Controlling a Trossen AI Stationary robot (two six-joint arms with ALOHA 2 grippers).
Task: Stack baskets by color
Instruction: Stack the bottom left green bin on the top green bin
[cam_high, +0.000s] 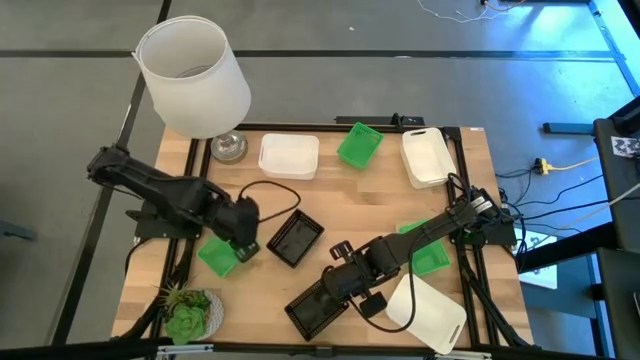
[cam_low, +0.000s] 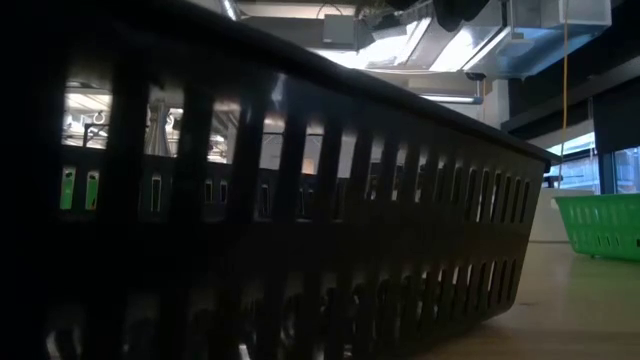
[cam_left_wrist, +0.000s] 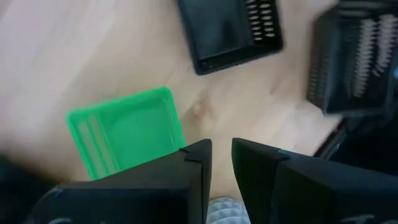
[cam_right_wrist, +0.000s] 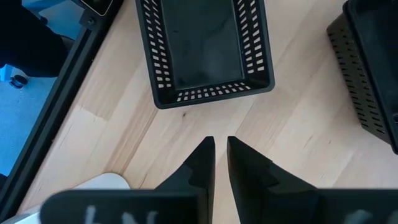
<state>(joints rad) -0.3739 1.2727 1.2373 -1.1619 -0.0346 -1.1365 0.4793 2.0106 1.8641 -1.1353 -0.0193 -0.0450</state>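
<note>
The right tool (cam_right_wrist: 221, 146) hangs over bare worktop (cam_right_wrist: 298, 137), fingers nearly together with a narrow gap, holding nothing, just short of an empty black basket (cam_right_wrist: 208, 50); a second black basket (cam_right_wrist: 373, 74) lies beside it. The left tool (cam_left_wrist: 221, 149), fingers likewise narrowly apart and empty, hovers beside a green basket (cam_left_wrist: 124, 134). The high view shows the white baskets (cam_high: 289, 156), two more green baskets (cam_high: 359, 145), the lampshade (cam_high: 195, 75) and potted plant (cam_high: 188, 312). The low view is filled by a black basket wall (cam_low: 300, 220). No writing is legible.
</note>
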